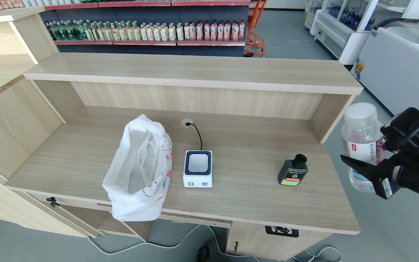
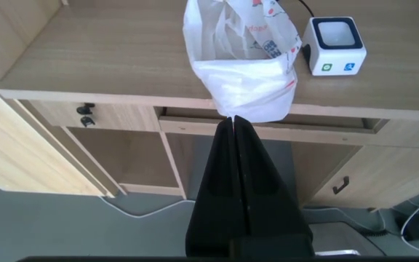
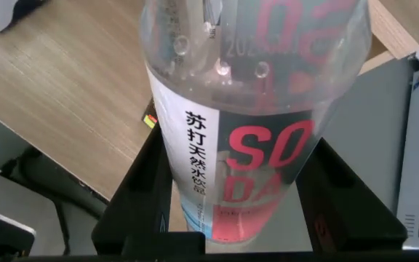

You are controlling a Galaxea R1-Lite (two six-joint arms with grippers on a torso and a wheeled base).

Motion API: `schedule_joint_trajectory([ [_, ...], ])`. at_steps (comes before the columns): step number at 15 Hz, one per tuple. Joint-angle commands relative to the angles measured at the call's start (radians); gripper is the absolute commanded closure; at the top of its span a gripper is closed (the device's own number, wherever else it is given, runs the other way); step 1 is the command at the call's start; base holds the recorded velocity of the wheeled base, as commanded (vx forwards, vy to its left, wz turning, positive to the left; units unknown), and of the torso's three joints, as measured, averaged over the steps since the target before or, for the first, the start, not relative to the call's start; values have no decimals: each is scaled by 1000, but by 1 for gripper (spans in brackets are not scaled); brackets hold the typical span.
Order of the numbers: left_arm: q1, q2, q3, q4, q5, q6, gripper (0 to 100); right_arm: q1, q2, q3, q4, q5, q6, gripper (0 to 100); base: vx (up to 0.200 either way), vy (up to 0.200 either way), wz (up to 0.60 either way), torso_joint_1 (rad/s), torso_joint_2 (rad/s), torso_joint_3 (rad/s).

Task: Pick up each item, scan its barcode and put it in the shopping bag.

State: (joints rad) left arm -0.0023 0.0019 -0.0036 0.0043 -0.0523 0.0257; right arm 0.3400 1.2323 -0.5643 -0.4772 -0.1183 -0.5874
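The right claw (image 1: 365, 166) is clamped around the clear soda bottle (image 1: 361, 138), holding it upright in the air just off the right end of the bench (image 1: 253, 153), well apart from the scanner (image 1: 198, 168). The left claw (image 2: 236, 131) hangs pinched shut, empty, in front of the bench, higher than its top. By my reading, one item is lifted but not yet scanned; the shopping bag (image 1: 140, 167) looks empty and the small dark bottle (image 1: 293, 170) waits on the bench

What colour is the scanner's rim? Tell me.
Scanner rim: dark blue; head view shows it best.
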Motion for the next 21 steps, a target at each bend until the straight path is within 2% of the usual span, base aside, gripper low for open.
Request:
schedule_joint_trajectory([
  [1,-1,0,1,0,0,3,100,2,15,-3,-1,5,0,100,0,200,0,12,12,-2],
  [5,-1,0,1,0,0,5,100,2,49,-14,-3,6,5,100,0,200,0,6,2,-1],
  [7,-1,0,1,-1,0,6,100,1,87,-57,-3,48,9,100,0,200,0,2,2,7],
  [10,-1,0,1,-1,0,6,100,-1,161,-131,-32,57,8,100,0,200,0,2,2,1],
  [12,-1,0,1,-1,0,5,100,-1,242,-171,-119,78,1,100,0,200,0,2,2,5],
  [14,-1,0,1,0,0,-3,100,-13,317,-178,-204,86,-9,100,0,0,0,0,0,0],
  [19,-1,0,1,0,0,-3,100,-58,510,-186,-483,233,-57,100,0,0,0,0,0,0],
  [20,-1,0,1,0,0,-3,100,-67,578,-203,-578,292,-58,100,0,0,0,0,0,0],
  [21,-1,0,1,0,0,-3,100,-67,605,-215,-606,324,-58,100,0,0,0,0,0,0],
])
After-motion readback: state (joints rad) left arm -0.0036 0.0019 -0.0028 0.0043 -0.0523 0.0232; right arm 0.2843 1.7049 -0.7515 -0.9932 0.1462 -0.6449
